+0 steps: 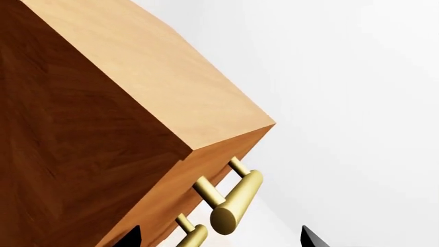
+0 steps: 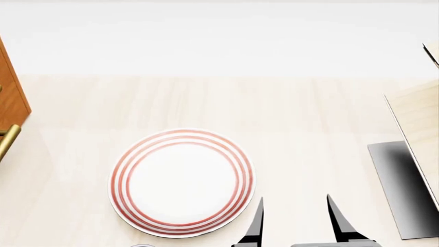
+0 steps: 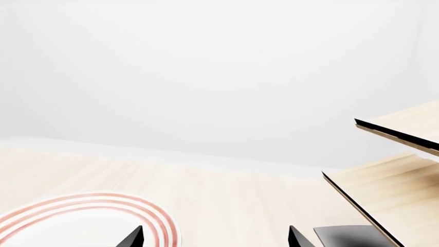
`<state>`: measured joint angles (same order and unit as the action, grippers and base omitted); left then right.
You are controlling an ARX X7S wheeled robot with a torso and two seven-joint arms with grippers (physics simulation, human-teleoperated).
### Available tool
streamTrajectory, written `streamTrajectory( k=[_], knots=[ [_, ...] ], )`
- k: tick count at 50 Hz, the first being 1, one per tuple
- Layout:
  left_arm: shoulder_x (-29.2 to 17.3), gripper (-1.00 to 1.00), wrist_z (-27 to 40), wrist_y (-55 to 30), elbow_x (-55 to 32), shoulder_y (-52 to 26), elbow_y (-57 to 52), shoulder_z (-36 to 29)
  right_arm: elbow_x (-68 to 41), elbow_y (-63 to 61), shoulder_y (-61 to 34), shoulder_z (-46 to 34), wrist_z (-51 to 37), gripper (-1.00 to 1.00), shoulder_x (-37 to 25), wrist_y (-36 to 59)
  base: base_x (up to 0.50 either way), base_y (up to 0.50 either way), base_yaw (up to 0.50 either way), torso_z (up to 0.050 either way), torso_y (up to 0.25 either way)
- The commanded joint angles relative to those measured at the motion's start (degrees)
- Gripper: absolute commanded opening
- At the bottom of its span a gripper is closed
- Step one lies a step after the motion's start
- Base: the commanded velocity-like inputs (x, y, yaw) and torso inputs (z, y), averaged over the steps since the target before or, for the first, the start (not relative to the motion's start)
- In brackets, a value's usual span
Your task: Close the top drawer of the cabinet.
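Note:
The orange-brown cabinet point(image 1: 103, 128) fills the left wrist view. Its narrow front shows edge-on, with the top drawer's front point(image 1: 223, 152) just under the lighter top face. The drawer's brass bar handle point(image 1: 237, 198) sticks out, and a second brass handle point(image 1: 193, 235) sits below it. I cannot tell how far the drawer stands out. My left gripper point(image 1: 219, 239) is open, its black fingertips point(image 1: 128, 237) either side of the handles, a short way from them. In the head view only the cabinet's corner point(image 2: 10, 98) shows at the far left. My right gripper point(image 2: 295, 218) is open and empty beside the plate.
A white plate with red rings point(image 2: 182, 182) lies on the pale wooden table point(image 2: 226, 103) and also shows in the right wrist view point(image 3: 69, 226). A pale light-wood rack point(image 2: 418, 118) on a black base point(image 2: 404, 185) stands at the right edge.

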<state>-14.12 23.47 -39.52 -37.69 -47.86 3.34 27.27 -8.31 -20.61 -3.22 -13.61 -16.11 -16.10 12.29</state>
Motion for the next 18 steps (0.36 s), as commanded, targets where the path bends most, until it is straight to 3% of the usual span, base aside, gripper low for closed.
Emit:
streamTrajectory(
  k=[1, 12, 18],
  knots=[
    [-2.7, 1.00, 1.2, -0.1, 2.4, -0.9, -0.6, 2.9, -0.2, 0.0, -0.3, -0.3, -0.2, 1.00, -0.2, 0.3, 0.00, 0.00, 0.00, 0.000, 0.000],
    [-1.9, 1.00, -0.1, 2.3, 3.9, 2.4, -2.6, 1.0, -0.4, 1.4, -0.3, -0.6, -0.2, 1.00, -0.1, -0.7, 0.00, 0.00, 0.00, 0.000, 0.000],
    [-3.1, 1.00, -5.9, 1.4, 6.5, 9.0, -9.2, -8.6, -0.6, 2.7, -0.5, -1.1, 0.0, 1.00, 0.0, -1.2, 0.00, 0.00, 0.00, 0.000, 0.000]
  ],
)
